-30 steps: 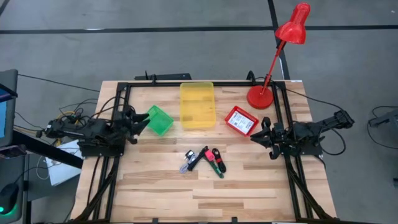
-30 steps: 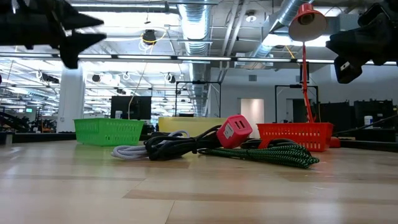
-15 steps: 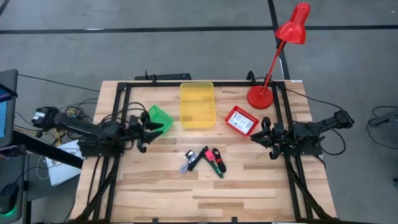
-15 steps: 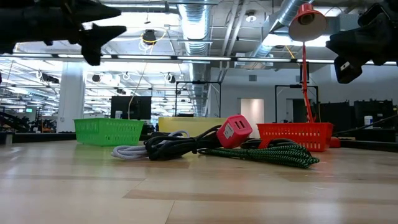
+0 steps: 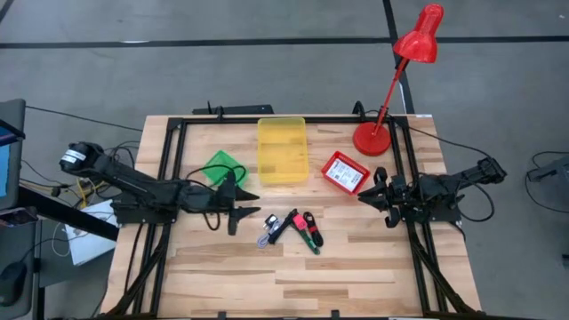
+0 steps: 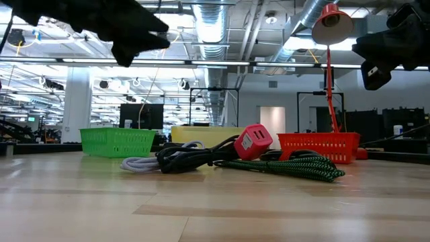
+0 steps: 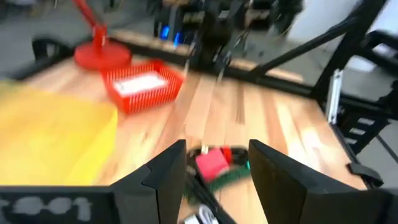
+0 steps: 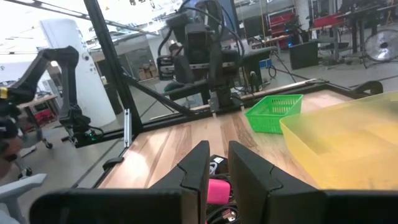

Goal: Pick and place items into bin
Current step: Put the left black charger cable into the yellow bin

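Left gripper (image 5: pixel 238 210) hangs above the desk w/ fingers apart, nothing btwn them, just left of the items (image 5: pixel 292 230) and pointing toward them. Items sit in one small clump near the desk's centre, a bit toward the front edge: coiled cables plus a red-pink block (image 6: pixel 253 140) on top, all touching or tangled. In my left wrist view the block (image 7: pixel 212 164) shows right btwn my fingers, so the clump lies straight ahead. Its long axis runs roughly left-right across the desk, about in line w/ my reach, so I'd prob. meet its near end first. My right gripper (image 5: pixel 380 189) waits by the right edge, jaws nearly closed, empty, near the red basket (image 5: pixel 345 172). Left is clearly nearer. Yellow bin (image 5: pixel 282 149) sits toward the back edge, behind the clump.
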Robot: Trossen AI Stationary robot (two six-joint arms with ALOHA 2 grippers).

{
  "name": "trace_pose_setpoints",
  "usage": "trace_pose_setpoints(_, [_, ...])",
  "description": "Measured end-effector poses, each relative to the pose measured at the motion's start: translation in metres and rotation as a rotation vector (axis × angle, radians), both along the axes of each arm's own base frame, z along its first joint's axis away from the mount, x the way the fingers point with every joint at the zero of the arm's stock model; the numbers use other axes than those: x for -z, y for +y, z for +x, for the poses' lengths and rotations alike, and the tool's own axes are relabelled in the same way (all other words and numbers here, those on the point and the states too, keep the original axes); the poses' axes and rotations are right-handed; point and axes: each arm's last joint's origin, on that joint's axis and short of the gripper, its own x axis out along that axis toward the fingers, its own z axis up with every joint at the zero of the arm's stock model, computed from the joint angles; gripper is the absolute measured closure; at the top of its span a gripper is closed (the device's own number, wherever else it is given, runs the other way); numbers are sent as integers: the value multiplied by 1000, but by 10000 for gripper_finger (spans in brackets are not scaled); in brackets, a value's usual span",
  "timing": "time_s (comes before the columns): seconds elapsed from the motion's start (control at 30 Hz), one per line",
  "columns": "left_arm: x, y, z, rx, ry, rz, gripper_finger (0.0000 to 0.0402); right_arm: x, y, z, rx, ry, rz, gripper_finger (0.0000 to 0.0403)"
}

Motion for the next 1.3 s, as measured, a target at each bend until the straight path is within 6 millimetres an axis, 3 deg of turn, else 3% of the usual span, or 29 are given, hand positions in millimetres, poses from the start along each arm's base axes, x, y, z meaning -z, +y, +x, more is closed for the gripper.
trace_pose_setpoints(0.37, [2, -20, 31, -57, 77, -155, 235, 0, 0, 0, 0, 0, 0, 349])
trace_pose_setpoints(0.77, [13, -30, 64, -45, 337, -42, 235, 0, 0, 0, 0, 0, 0, 349])
trace_pose_setpoints(1.13, [-8, -25, 88, -31, 404, 15, 235, 0, 0, 0, 0, 0, 0, 349])
trace_pose_setpoints(1.3, [6, -22, 106, -13, 496, 10, 235, 0, 0, 0, 0, 4, -2, 349])
